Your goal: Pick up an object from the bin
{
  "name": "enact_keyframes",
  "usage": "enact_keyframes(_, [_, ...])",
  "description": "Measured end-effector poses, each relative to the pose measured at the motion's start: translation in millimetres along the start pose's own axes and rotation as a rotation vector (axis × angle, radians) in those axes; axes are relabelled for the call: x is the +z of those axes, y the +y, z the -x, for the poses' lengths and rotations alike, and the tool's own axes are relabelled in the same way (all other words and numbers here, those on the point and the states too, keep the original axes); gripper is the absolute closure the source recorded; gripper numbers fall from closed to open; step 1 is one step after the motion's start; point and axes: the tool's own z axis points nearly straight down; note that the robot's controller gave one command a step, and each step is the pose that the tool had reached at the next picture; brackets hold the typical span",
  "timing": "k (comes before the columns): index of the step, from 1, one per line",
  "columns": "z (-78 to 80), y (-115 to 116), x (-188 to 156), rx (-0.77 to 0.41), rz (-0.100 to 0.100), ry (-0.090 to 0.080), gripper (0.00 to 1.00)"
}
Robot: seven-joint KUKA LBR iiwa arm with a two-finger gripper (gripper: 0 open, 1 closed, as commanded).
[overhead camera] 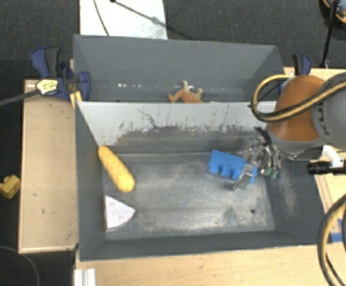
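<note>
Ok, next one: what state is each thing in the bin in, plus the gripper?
Blue block: lying on the bin floor, right of centre.
Gripper: lowered at the blue block's right end; grip unclear.
Yellow corn cob: on its side by the left wall, untouched.
White wedge: flat in the near-left corner.
Small tan figure: up on the back ledge.

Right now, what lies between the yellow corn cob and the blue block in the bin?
Nothing: in the camera view, only bare grey bin floor separates the corn cob and the blue block.
</note>
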Motion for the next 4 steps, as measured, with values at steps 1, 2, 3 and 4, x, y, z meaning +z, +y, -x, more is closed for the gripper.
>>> enact_keyframes(1, [2.4, 6.5, -0.4, -0.252, 0.000, -0.004, 0.00])
enact_keyframes(2, [3.3, -0.3, -0.4, -0.142, 0.001, -0.002, 0.00])
enact_keyframes(3, [5.6, 1.1, 0.0, -0.208, 0.000, -0.005, 0.00])
enact_keyframes(4, [9.4, 1.0, 0.1, -0.312, 0.001, -0.005, 0.00])
